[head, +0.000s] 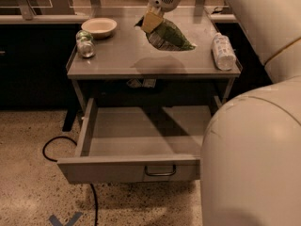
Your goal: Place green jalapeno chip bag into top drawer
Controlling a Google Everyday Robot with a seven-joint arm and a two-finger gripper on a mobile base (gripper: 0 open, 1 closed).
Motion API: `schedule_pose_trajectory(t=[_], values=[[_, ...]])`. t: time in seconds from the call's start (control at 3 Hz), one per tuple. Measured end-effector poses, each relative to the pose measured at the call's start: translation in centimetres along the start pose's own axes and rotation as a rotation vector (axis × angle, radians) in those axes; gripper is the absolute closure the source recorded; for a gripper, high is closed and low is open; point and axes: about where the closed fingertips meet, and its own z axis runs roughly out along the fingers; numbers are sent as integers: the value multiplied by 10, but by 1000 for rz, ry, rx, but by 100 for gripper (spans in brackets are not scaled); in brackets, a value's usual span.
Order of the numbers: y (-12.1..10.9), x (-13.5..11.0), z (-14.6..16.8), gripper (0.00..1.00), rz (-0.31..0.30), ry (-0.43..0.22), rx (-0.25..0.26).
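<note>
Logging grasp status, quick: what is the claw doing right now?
Claw: closed on the chip bag, holding it above the table.

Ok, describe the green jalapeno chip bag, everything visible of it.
The green jalapeno chip bag is crumpled, glossy green foil with a paler printed patch. It hangs tilted, clear of the grey tabletop, with its shadow lying beneath it. The end effector, above the table's back middle, pinches the bag's upper left corner; nothing else touches it. The open top drawer lies below, nearer the camera.
</note>
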Motion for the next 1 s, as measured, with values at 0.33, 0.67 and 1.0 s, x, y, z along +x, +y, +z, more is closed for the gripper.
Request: schedule_pose_trajectory(t=[0.33, 0.67, 1.0], values=[[23, 31, -45, 100, 37, 56, -18], [67, 55, -115, 100, 88, 120, -9], [76, 47, -142, 100, 75, 103, 31]])
